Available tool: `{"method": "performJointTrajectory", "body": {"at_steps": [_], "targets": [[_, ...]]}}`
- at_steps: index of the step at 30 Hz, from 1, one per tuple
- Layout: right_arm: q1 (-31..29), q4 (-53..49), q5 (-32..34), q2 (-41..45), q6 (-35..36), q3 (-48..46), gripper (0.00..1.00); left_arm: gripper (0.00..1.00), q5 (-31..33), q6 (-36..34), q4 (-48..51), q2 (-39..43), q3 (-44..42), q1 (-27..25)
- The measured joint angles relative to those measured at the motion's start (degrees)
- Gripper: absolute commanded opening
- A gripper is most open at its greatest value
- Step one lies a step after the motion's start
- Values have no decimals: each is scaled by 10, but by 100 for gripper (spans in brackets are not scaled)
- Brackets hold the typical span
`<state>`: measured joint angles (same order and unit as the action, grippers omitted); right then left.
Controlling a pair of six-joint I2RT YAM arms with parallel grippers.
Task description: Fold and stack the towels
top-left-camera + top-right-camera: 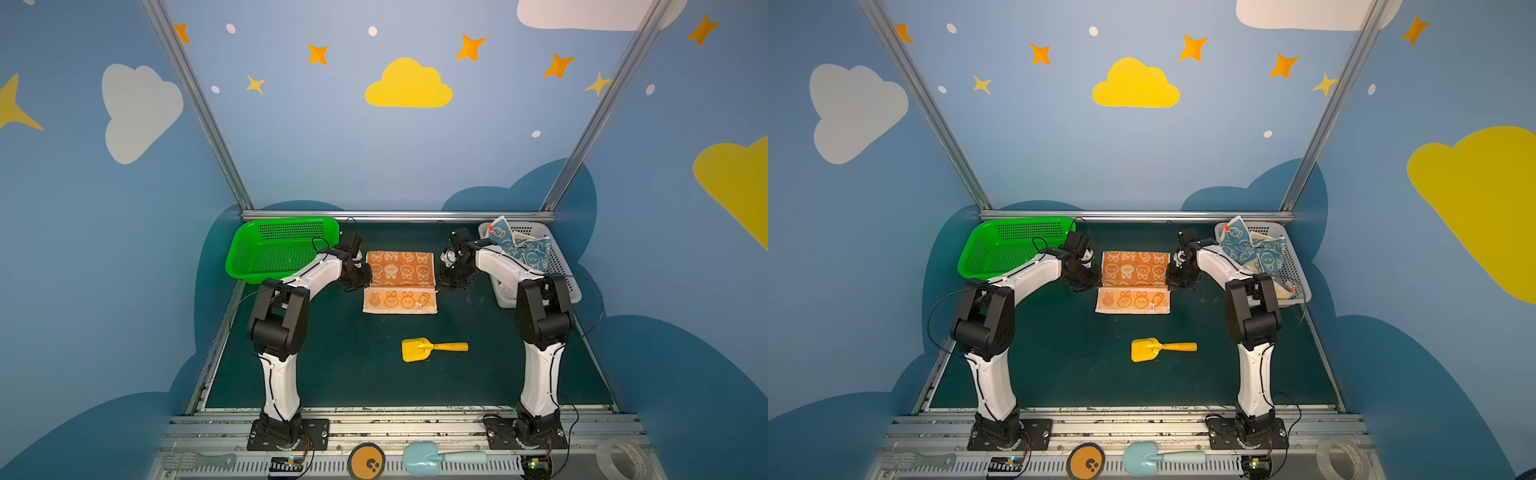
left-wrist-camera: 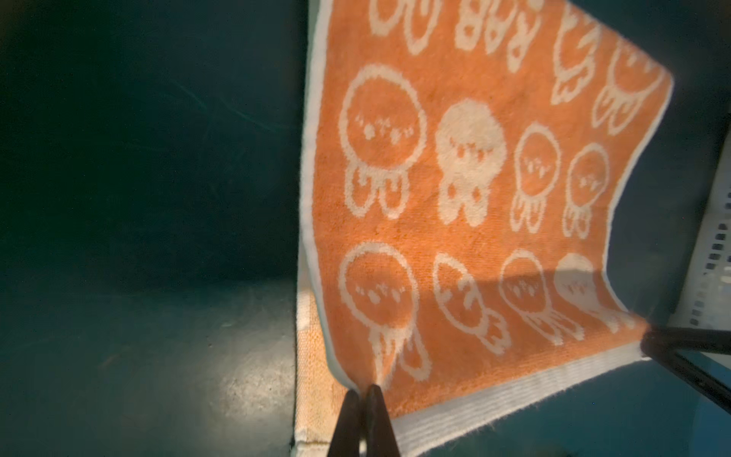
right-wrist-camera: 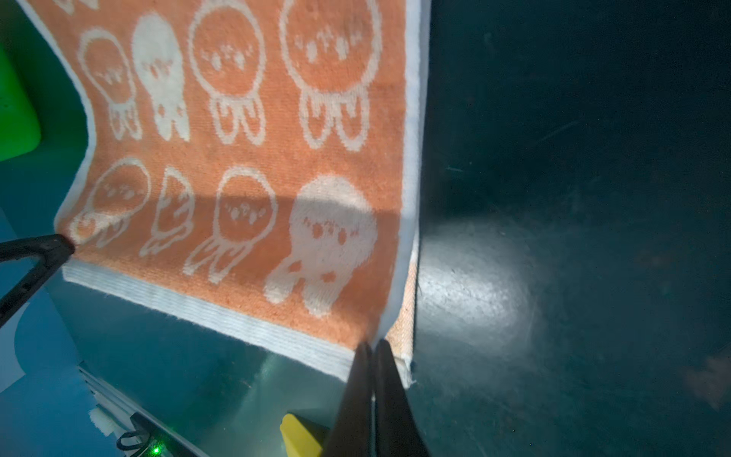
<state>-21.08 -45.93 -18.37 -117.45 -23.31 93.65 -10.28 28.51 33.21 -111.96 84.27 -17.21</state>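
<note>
The left end effector [image 2: 363, 391] is clamped on one white-bordered corner of the orange towel [image 2: 455, 237], held above the dark counter [image 2: 138, 198]. The right end effector [image 2: 650, 341] pinches the adjacent corner. A white basket [image 2: 712, 245] stands beside it.

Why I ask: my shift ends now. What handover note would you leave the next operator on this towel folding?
Left end effector: shut on a hem corner of the orange towel.
Right end effector: shut on the other hem corner.
Orange towel: mid-mat, held hem raised over its pale lower layer; a near strip is uncovered.
Blue-faced towel: crumpled in the white basket.
Done: first fold under way; nothing stacked.
Left: finish this fold, then fold and stack the rest.
</note>
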Motion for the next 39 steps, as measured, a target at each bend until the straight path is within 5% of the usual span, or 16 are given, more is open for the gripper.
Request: {"method": "performJointTrajectory", "body": {"at_steps": [16,39], "targets": [[-27,38,-2,35,-11,-132,0,3,-19,14,-59,50,-162,-10],[-26,50,4,14,-14,-131,0,3,-1,1,-40,47,-129,-23]]}}
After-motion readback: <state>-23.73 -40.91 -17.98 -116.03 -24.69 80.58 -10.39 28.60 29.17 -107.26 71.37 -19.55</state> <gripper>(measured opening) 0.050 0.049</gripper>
